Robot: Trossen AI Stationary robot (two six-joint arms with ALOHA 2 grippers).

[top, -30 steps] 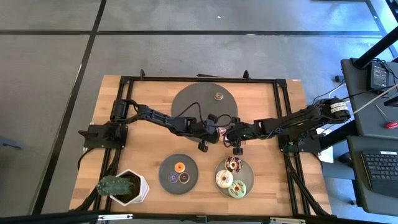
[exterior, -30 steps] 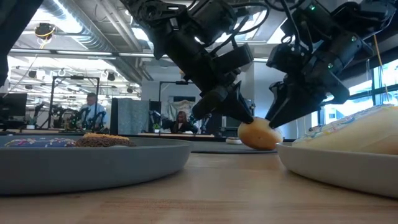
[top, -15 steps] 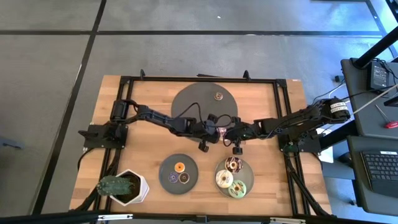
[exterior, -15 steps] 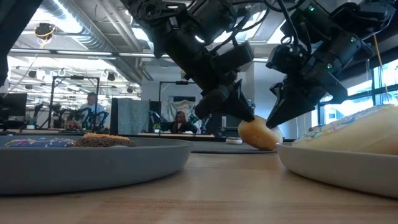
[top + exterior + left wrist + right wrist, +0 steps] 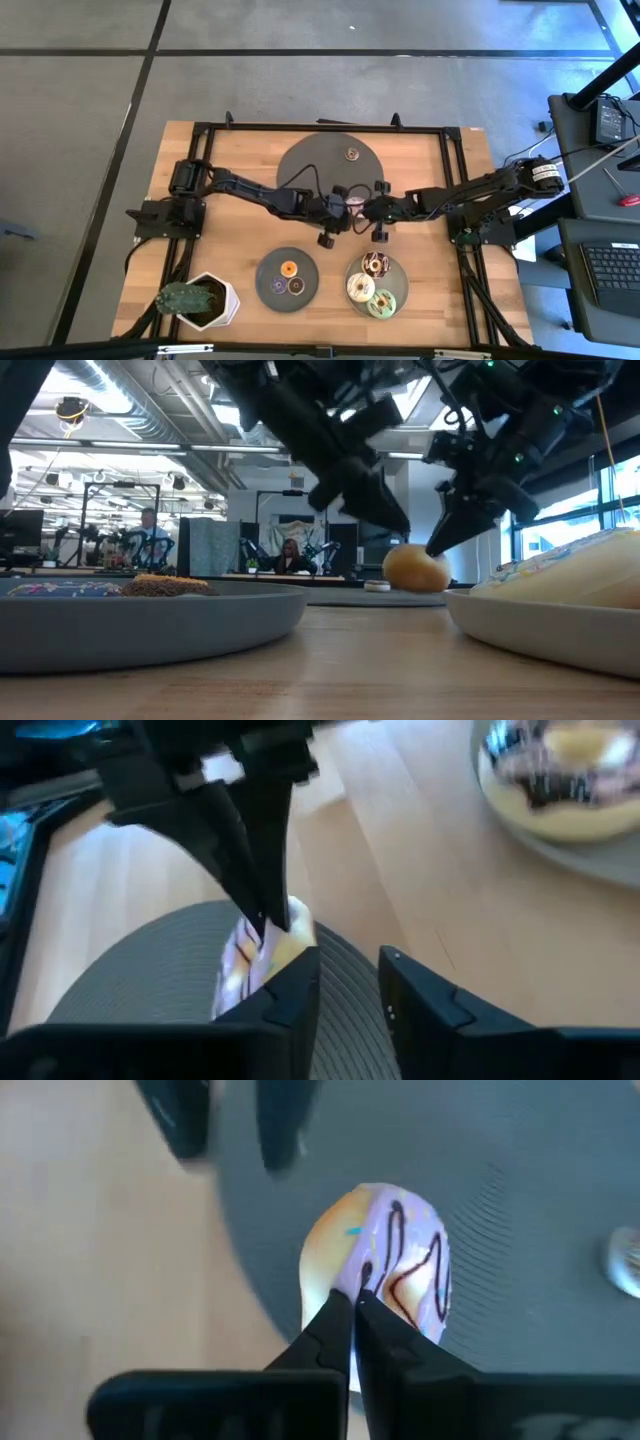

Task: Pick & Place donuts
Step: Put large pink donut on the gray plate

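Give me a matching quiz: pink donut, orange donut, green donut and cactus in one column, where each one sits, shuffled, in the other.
1. pink donut
2. orange donut
3. green donut
4. cactus

A. in the white pot
B. on the left plate
C. pinched in the right claw
D. on the right plate

Pairs: 1-C, 2-B, 3-D, 4-A. The left claw hangs open next to the pink donut.
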